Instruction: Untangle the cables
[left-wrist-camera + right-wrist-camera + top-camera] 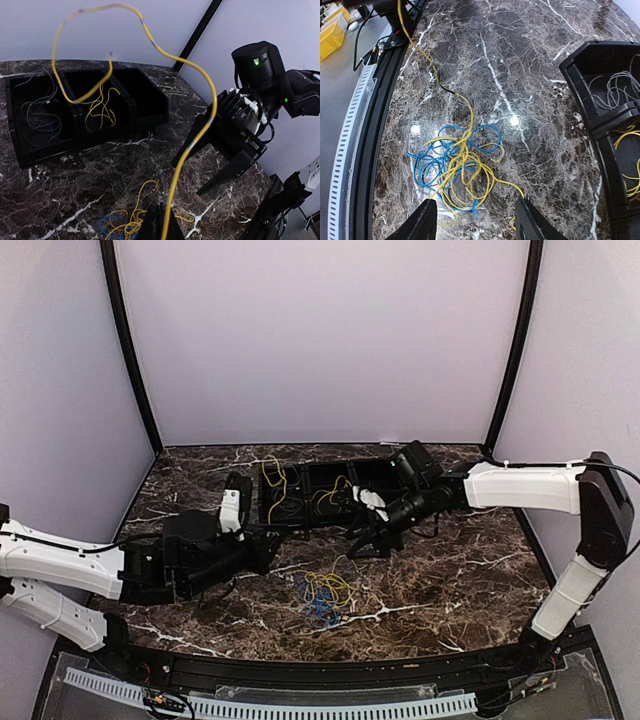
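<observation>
The cables (325, 592) lie as a small tangle of yellow and blue wires on the marble table, also seen in the right wrist view (460, 165) and the left wrist view (125, 222). My left gripper (159, 227) is shut on one yellow cable (176, 181), which rises from the fingers and loops high over the tray (270, 478). In the right wrist view a yellow strand (422, 52) runs from the tangle toward the left arm. My right gripper (477, 220) is open, well above the table, its fingers on either side of the tangle's near edge; it also shows in the top view (365, 543).
A black three-compartment tray (303, 472) stands at the back; grey wires (37, 112) lie in one compartment and yellow wires (100, 107) in the middle one. The right arm (520, 485) reaches over the tray's right end. A black rail (375, 135) runs along the table's near edge.
</observation>
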Robot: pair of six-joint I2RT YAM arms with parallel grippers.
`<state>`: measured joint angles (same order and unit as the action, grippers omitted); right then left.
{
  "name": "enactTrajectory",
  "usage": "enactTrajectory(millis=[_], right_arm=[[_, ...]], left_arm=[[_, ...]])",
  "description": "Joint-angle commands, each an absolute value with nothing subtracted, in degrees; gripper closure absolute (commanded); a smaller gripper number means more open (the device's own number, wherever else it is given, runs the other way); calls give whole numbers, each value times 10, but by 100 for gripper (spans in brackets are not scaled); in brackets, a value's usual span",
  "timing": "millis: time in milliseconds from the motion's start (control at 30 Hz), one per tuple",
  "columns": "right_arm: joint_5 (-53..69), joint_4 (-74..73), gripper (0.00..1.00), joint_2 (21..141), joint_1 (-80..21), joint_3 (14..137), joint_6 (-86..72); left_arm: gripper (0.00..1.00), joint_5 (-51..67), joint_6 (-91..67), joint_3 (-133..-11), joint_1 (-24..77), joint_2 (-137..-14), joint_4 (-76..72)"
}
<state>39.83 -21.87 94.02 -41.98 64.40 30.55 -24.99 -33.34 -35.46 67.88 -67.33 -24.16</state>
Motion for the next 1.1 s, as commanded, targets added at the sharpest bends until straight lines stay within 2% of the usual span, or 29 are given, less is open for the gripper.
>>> enactTrajectory(millis=[0,200,333,533,567,700,733,800,867,1067], right_arm=[[404,-200,45,971,-452,674,301],[383,-177,44,1011,-492,690,297],[318,-167,41,1052,-521,727,277],[316,-160,38,1113,-536,770,247],[314,-161,40,1122,-538,775,247],[326,-166,63,1154,-539,777,238],[332,-165,71,1158,-539,773,236],[340,-163,80,1164,-539,762,232],[343,-166,85,1168,-539,754,231],[336,-177,86,1177,-538,737,231]], left_arm=[[100,-274,-400,-332,681,-663,-278],[100,-313,-432,-314,685,-624,-245],[100,-325,-451,-295,686,-599,-244],[100,-335,-455,-289,686,-583,-232],[100,-337,-455,-288,686,-577,-230],[100,-352,-449,-287,687,-552,-217],[100,-354,-445,-288,687,-548,-211],[100,-367,-433,-290,687,-529,-200],[100,-384,-413,-301,687,-504,-173],[100,-447,-289,-396,687,-403,-75]])
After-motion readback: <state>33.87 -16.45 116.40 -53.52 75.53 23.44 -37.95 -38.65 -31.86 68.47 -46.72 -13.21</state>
